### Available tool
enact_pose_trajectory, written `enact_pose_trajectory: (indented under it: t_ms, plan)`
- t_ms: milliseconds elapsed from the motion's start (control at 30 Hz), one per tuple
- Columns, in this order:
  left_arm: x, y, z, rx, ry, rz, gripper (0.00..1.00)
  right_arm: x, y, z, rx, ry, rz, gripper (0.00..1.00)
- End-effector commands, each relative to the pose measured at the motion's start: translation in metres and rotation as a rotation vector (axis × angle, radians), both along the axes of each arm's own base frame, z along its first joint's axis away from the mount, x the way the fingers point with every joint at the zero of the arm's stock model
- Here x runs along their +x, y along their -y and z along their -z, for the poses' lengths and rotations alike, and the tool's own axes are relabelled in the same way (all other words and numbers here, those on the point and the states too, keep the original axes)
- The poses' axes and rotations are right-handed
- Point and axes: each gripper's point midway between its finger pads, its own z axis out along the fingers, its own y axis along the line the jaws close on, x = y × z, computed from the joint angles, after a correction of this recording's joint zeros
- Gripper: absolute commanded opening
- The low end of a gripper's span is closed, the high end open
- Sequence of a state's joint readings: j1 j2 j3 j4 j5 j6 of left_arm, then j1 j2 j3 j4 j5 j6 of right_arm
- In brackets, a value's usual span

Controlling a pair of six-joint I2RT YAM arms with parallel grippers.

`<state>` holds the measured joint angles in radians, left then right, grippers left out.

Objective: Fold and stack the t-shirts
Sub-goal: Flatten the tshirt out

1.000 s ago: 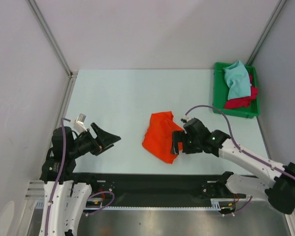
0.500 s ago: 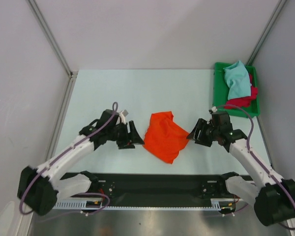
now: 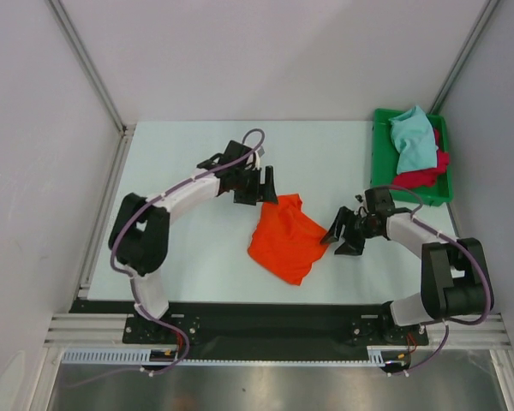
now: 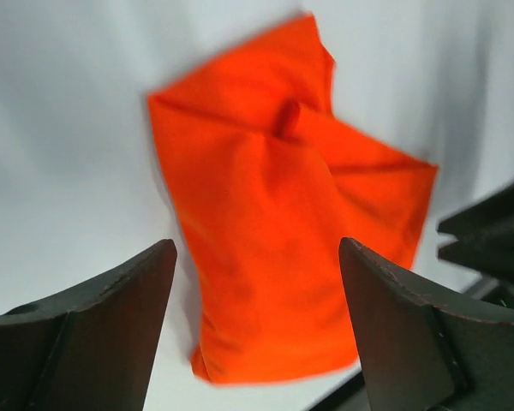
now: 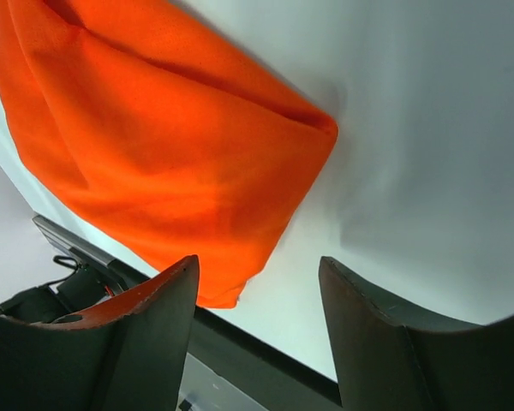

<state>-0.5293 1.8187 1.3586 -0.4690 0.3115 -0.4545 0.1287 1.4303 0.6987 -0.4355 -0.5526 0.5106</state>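
A bright orange t-shirt [image 3: 284,240] lies crumpled and loosely folded in the middle of the table. My left gripper [image 3: 268,190] hovers open at its far edge; in the left wrist view the orange t-shirt [image 4: 283,214] shows between and beyond the empty left gripper [image 4: 257,248]. My right gripper [image 3: 336,235] stands open just right of the shirt, apart from it. In the right wrist view the orange t-shirt [image 5: 154,145] lies ahead of the empty right gripper [image 5: 259,265]. A light teal t-shirt [image 3: 413,141] lies on a crimson t-shirt [image 3: 424,177] in the tray.
The green plastic tray [image 3: 379,163] sits at the table's far right corner. A black rail [image 3: 265,318] runs along the near edge behind both arm bases. Grey walls close in the left, right and far sides.
My left arm swung from the near left across to the orange shirt's far edge. My right gripper moved off the shirt's right side and drew back to the right.
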Motion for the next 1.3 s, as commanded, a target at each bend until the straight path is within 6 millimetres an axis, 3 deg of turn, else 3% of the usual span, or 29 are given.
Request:
enact_pose_trajectory:
  t_ms: [0, 67, 300, 500, 533, 567, 633, 667, 733, 833, 900, 933, 967, 1000, 1033, 1100, 1133, 1200, 1233, 1267]
  plan:
    - [0.038, -0.002, 0.016, 0.089, 0.066, 0.002, 0.82, 0.022, -0.003, -0.010, 0.012, 0.074, -0.032, 0.63]
    - [0.045, 0.000, 0.035, 0.091, 0.038, -0.005, 0.81, 0.023, -0.002, -0.005, 0.003, 0.063, -0.032, 0.62]
    - [0.062, 0.014, 0.063, 0.069, 0.027, 0.007, 0.79, 0.034, 0.000, 0.006, -0.018, 0.039, -0.016, 0.53]
    - [0.065, 0.031, 0.073, -0.033, -0.011, 0.033, 0.60, 0.042, 0.000, 0.010, -0.019, 0.041, 0.020, 0.51]
    - [0.064, 0.035, 0.075, -0.051, -0.017, 0.046, 0.55, 0.044, 0.000, 0.010, -0.016, 0.047, 0.026, 0.47]
    - [0.064, 0.036, 0.076, -0.054, -0.019, 0.053, 0.37, 0.049, 0.000, 0.010, -0.019, 0.055, 0.027, 0.36]
    - [0.069, 0.036, 0.074, -0.056, -0.013, 0.048, 0.16, 0.057, 0.003, 0.008, -0.045, 0.064, 0.036, 0.25]
    - [0.073, 0.034, 0.072, -0.056, -0.006, 0.041, 0.00, 0.059, 0.004, 0.007, -0.052, 0.063, 0.040, 0.11]
    - [0.084, 0.030, 0.059, -0.057, 0.012, 0.016, 0.00, 0.078, 0.003, -0.008, -0.050, 0.100, 0.033, 0.00]
    - [0.106, 0.023, 0.016, -0.085, 0.089, -0.039, 0.00, 0.104, 0.004, -0.035, -0.057, 0.147, 0.008, 0.00]
    - [0.119, 0.015, -0.030, -0.113, 0.163, -0.084, 0.00, 0.117, 0.010, -0.052, -0.082, 0.169, 0.015, 0.00]
    - [0.118, 0.012, -0.045, -0.126, 0.175, -0.097, 0.00, 0.133, 0.012, -0.080, -0.081, 0.233, 0.026, 0.00]
    - [0.115, 0.009, -0.079, -0.163, 0.222, -0.115, 0.01, 0.132, 0.016, -0.092, -0.082, 0.233, 0.033, 0.00]
    - [0.116, 0.007, -0.096, -0.182, 0.263, -0.124, 0.00, 0.134, 0.017, -0.107, -0.073, 0.264, 0.037, 0.00]
    - [0.113, 0.007, -0.111, -0.200, 0.292, -0.126, 0.00, 0.132, 0.017, -0.137, -0.055, 0.336, 0.041, 0.00]
    - [0.097, 0.000, -0.150, -0.241, 0.350, -0.133, 0.00, 0.119, 0.018, -0.159, -0.038, 0.375, 0.040, 0.00]
    - [0.088, -0.004, -0.165, -0.255, 0.372, -0.141, 0.00, 0.106, 0.018, -0.180, -0.031, 0.428, 0.032, 0.00]
    - [0.061, -0.022, -0.189, -0.272, 0.431, -0.180, 0.00, 0.075, 0.011, -0.178, -0.020, 0.407, 0.002, 0.00]
    - [0.052, -0.030, -0.191, -0.268, 0.447, -0.200, 0.00, 0.060, 0.005, -0.175, -0.020, 0.404, -0.020, 0.00]
    - [0.037, -0.041, -0.164, -0.227, 0.398, -0.223, 0.00, 0.034, 0.002, -0.167, -0.016, 0.394, -0.027, 0.00]
